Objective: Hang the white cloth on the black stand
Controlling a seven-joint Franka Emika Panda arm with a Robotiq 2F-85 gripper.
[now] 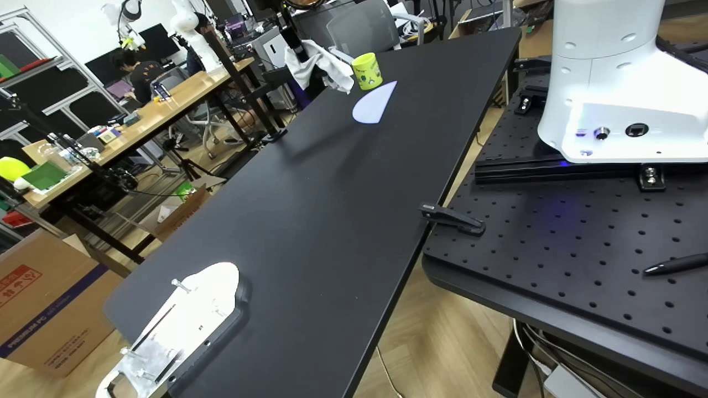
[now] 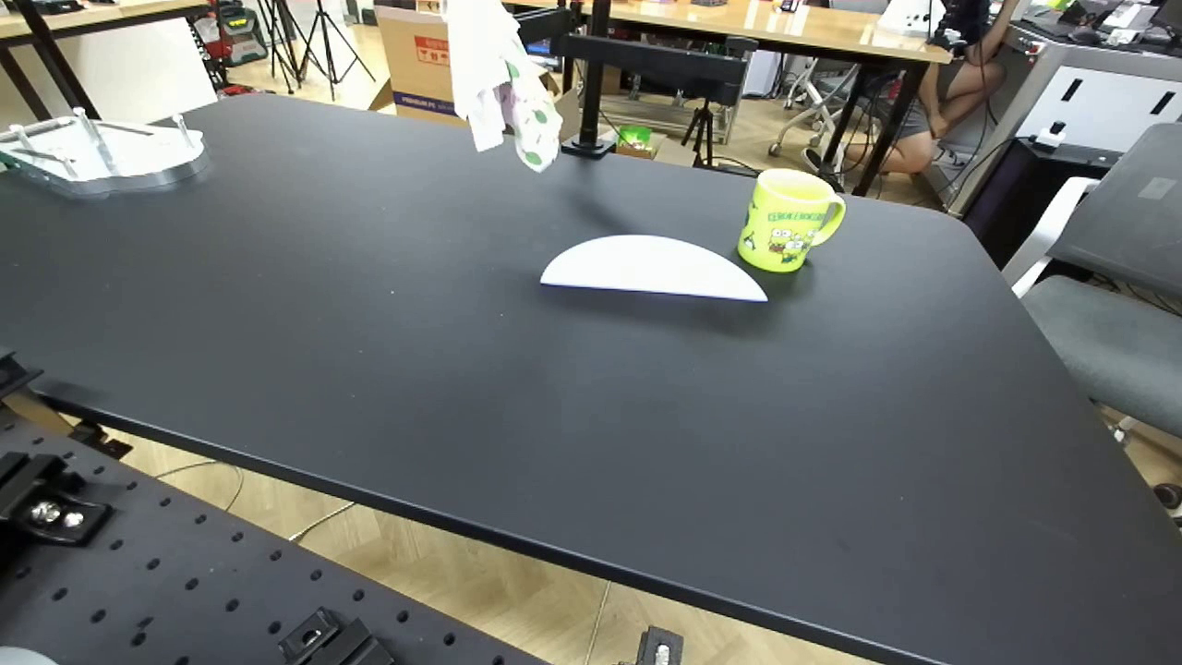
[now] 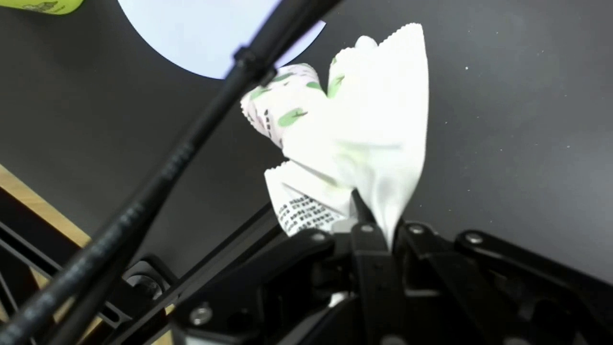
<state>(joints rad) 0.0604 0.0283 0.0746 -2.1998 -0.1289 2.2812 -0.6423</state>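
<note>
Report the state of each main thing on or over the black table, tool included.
Black stand with side arms: upright.
White cloth with green print: hanging, bunched at the grip; stand contact unclear.
Black two-finger tool: shut on the cloth.
Lime-yellow cartoon mug: upright on the black table; contents hidden.
White half-round sheet: resting on the table.
White round-ended board with metal posts: on the table, posts up.
</note>
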